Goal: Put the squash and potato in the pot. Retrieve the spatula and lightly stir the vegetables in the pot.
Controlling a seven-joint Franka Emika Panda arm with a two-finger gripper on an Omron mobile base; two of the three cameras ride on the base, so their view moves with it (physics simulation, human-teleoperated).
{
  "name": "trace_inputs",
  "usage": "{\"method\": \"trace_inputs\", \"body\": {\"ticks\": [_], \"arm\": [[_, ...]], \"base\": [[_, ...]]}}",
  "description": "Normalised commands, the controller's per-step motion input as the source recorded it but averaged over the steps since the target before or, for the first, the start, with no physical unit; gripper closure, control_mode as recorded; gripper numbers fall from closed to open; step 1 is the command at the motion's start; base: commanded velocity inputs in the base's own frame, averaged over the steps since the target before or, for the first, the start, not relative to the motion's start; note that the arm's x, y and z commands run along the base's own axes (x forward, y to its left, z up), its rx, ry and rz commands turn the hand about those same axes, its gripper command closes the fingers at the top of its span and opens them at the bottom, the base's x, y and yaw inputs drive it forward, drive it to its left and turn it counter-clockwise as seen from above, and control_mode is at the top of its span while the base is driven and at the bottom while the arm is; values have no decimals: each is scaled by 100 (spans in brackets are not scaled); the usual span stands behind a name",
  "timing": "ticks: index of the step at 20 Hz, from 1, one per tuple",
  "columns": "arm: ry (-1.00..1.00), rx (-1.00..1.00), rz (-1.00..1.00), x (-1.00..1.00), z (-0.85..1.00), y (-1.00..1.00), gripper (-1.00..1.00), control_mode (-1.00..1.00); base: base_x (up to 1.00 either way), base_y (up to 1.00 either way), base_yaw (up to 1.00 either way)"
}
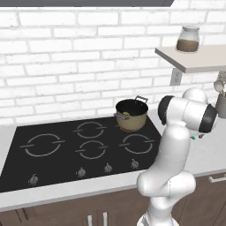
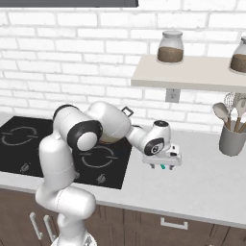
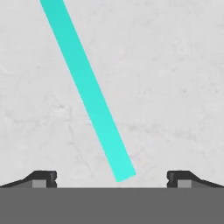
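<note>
Hovering open claw (image 3: 112, 177) over pale counter (image 2: 211, 182), white brick wall (image 1: 66, 57), black cooktop (image 1: 79, 145)

We see a white brick wall (image 1: 66, 57) with pale mortar lines running behind the whole scene. Below it lies a light grey marbled counter (image 2: 211, 185), and set into this counter is a black cooktop (image 1: 79, 148) with five ringed burners and a row of small knobs along its front edge. Under the counter we find dark brown cabinet fronts (image 2: 144, 228) with slim metal handles. A pale shelf (image 2: 192, 72) hangs on the wall to the right, with a wall outlet (image 2: 172, 95) just beneath it. At the top edge sits the dark underside of a range hood (image 1: 88, 2). The light is even and soft.
</note>
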Motion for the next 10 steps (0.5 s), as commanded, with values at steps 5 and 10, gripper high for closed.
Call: {"method": "trace_inputs", "body": {"ticks": [5, 10], "arm": [[0, 0, 0, 15, -17, -9, -100, -100], [0, 0, 0, 18, -24, -1, -100, -100]], "base": [[0, 0, 0], [0, 0, 0]]}}
